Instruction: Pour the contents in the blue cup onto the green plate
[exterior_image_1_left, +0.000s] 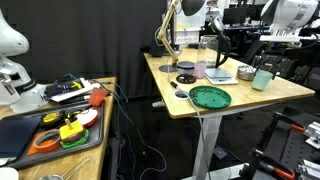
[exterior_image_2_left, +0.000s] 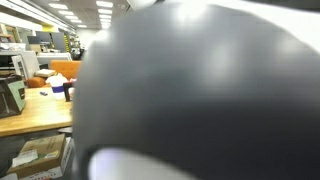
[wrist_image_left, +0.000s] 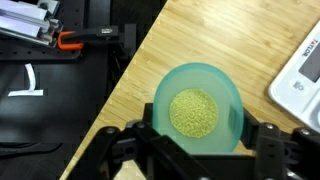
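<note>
Where it appears in an exterior view, the blue cup (exterior_image_1_left: 262, 78) is held tilted in the gripper, apart from the green plate (exterior_image_1_left: 210, 97). In an exterior view, a dark blurred mass (exterior_image_2_left: 200, 90) blocks the scene. The wrist view shows the jaws pinching the cup (wrist_image_left: 225, 95), with yellowish bits (wrist_image_left: 194, 113) inside.

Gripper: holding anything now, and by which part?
The gripper is shut on the blue cup, jaws on opposite sides of its wall; the contents sit inside.
</note>
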